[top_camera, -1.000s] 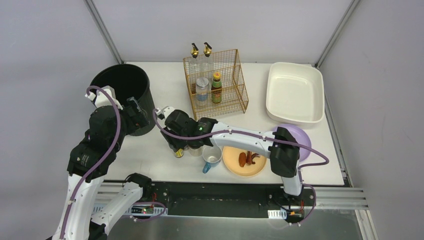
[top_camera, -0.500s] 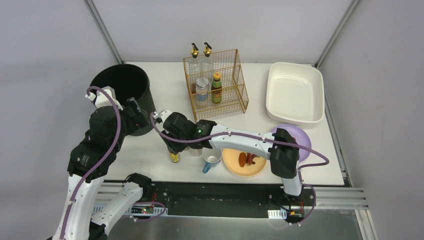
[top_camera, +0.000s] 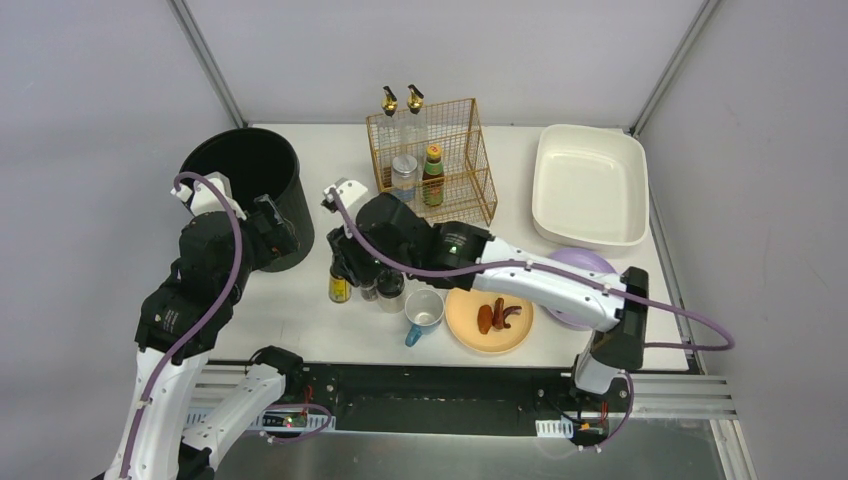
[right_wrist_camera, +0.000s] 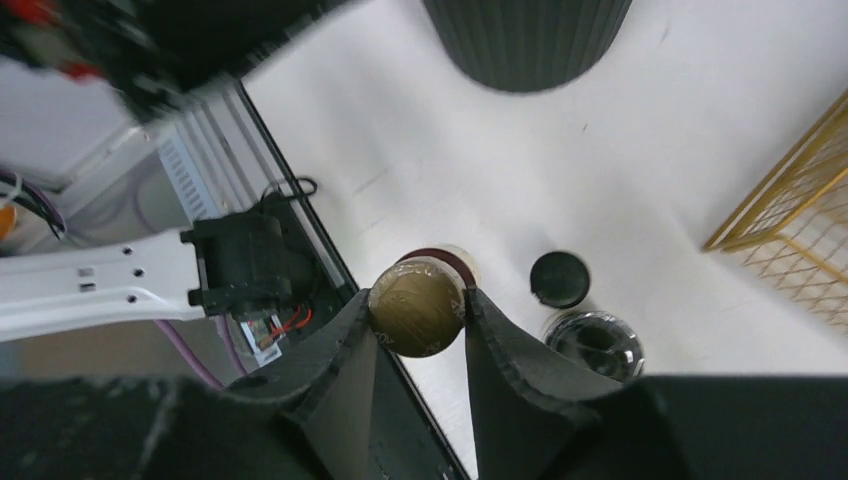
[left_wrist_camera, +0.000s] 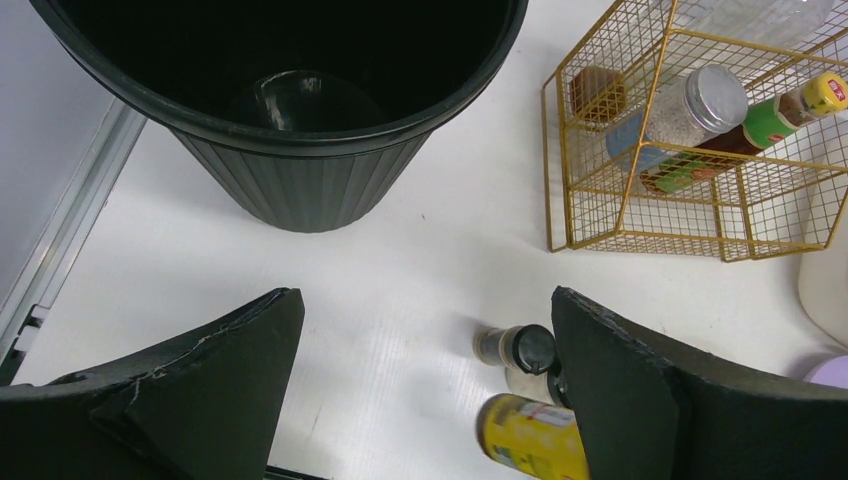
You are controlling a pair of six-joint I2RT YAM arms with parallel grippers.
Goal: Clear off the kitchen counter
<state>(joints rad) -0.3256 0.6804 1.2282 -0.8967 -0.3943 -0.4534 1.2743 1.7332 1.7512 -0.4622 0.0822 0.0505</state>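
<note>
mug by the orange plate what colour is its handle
Blue; the mug itself is white. It shows best in the top external view.

Bin (top_camera: 240,190) back left on the counter (top_camera: 320,160), rack (top_camera: 478,170) with bottles (top_camera: 432,175) behind centre, tub (top_camera: 590,185) back right, bowl (top_camera: 590,260) before it, then plate (top_camera: 465,325), mug (top_camera: 424,313), shaker (left_wrist_camera: 518,348) and small bottle (top_camera: 340,288) running leftward.

matte kitchen counter (top_camera: 300,310), gold metal wire rack (top_camera: 481,178), seemingly plastic ribbed bin (left_wrist_camera: 300,190)
</note>
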